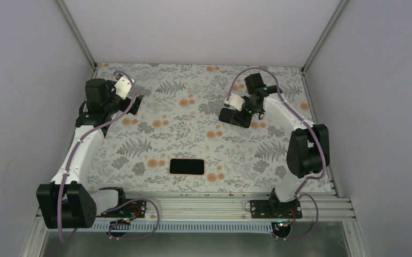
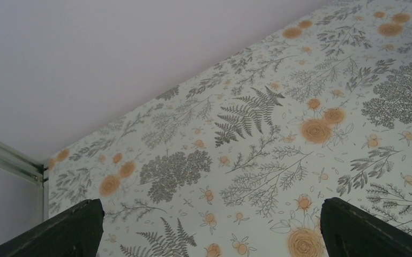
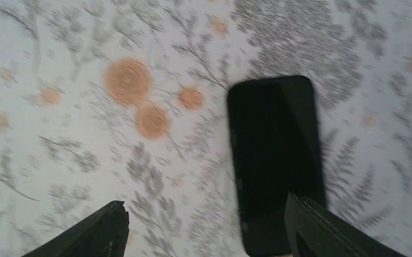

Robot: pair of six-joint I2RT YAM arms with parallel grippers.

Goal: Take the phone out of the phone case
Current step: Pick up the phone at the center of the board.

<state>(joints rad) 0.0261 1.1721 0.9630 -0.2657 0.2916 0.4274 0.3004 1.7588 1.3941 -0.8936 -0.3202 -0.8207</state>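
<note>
Right wrist cam is smeared, the surface (image 3: 59, 160) print is mush. The phone (image 3: 273, 155) below the right tool (image 3: 206, 203) runs off the bottom edge, one corner hidden behind a finger (image 3: 324, 231). From overhead the phone case (image 1: 187, 166), well apart from that tool, is too small to read its dark middle.

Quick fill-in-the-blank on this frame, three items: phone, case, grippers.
1. The right gripper hangs over the black ___.
2. The case, near the front of the table, has a ___ rim.
3. The left gripper has nothing between its fingers, and its jaws are ___.

Missing words: phone; pink; open.
</note>
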